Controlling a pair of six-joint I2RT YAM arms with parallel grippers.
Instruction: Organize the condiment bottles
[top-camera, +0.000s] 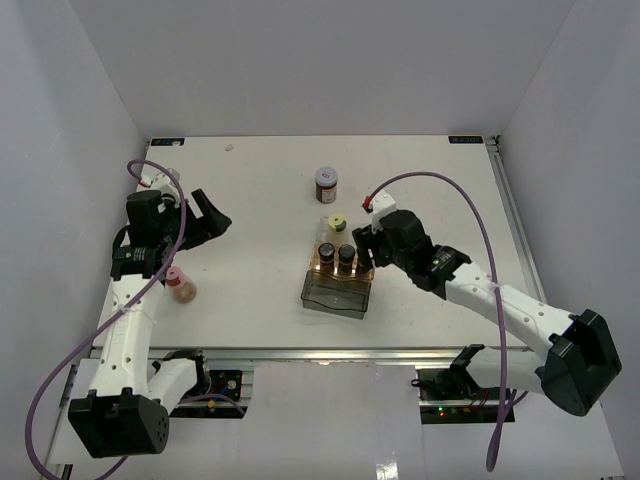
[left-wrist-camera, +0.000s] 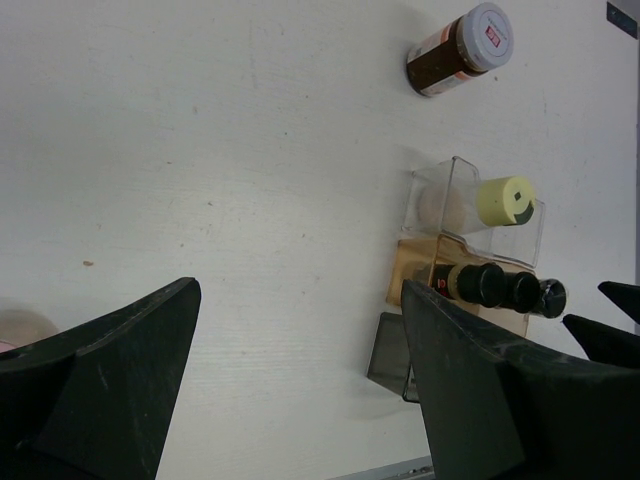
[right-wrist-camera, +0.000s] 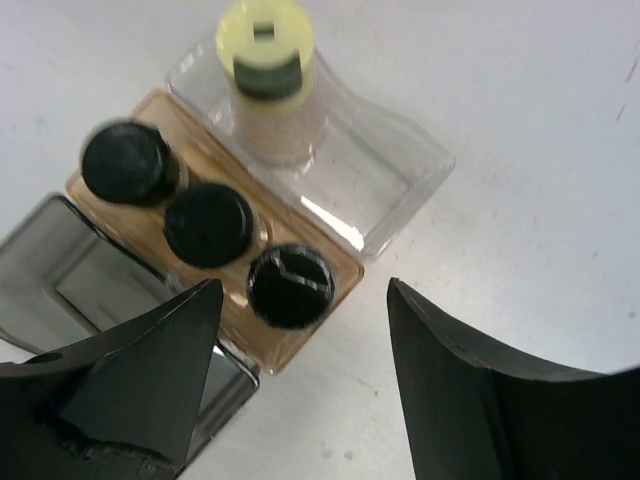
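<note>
3 black-capped bottles (right-wrist-camera: 208, 224) in amber tray (right-wrist-camera: 343, 272) | left fingers (left-wrist-camera: 100, 380) wide, empty | right fingers (right-wrist-camera: 140, 380) parted, empty

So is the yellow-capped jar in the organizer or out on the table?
In: the yellow-capped jar stands upright inside the clear compartment, right behind the row of three black-capped jars.

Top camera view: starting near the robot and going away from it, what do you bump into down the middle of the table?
smoky bin → black-capped jars → yellow-capped jar → white-capped brown jar
</note>
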